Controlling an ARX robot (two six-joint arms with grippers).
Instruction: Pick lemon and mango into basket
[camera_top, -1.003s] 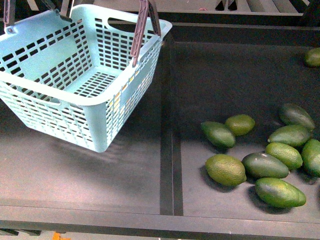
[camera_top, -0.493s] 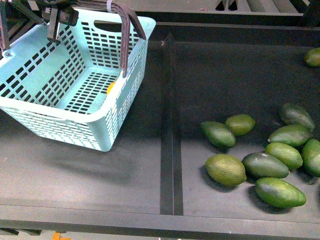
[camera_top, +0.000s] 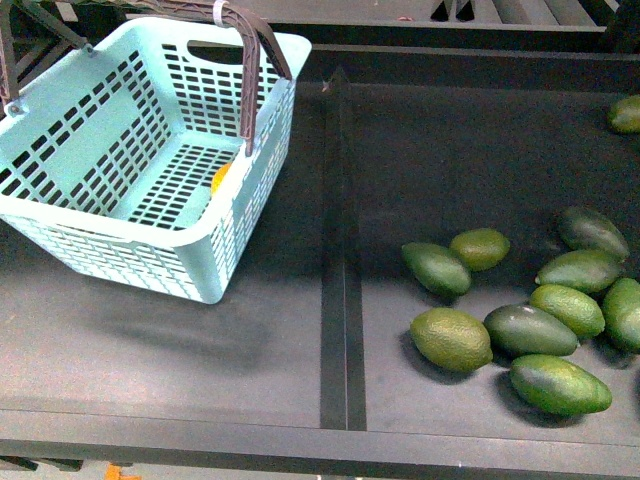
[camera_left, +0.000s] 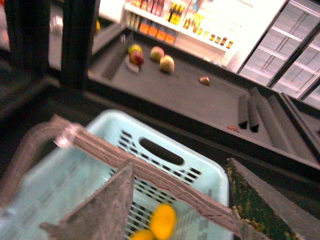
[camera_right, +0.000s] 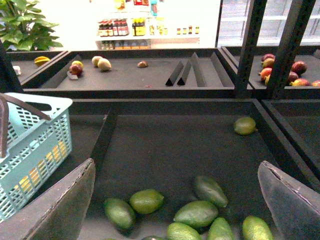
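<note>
I see basket (camera_top: 150, 160) upper left, yellow fruit (camera_left: 162, 221) inside | green fruit (camera_top: 452, 339) lower right | right hand (camera_right: 175, 200) spread | left hand (camera_left: 190, 210): can't tell

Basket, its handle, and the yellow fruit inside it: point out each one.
basket (camera_top: 115, 245): front view, on the near slotted wall.
handle (camera_top: 250, 60): front view, on the brown ribbed bar at its right end.
yellow fruit (camera_left: 163, 221): left wrist view, on the middle of the fruit inside the basket.
</note>
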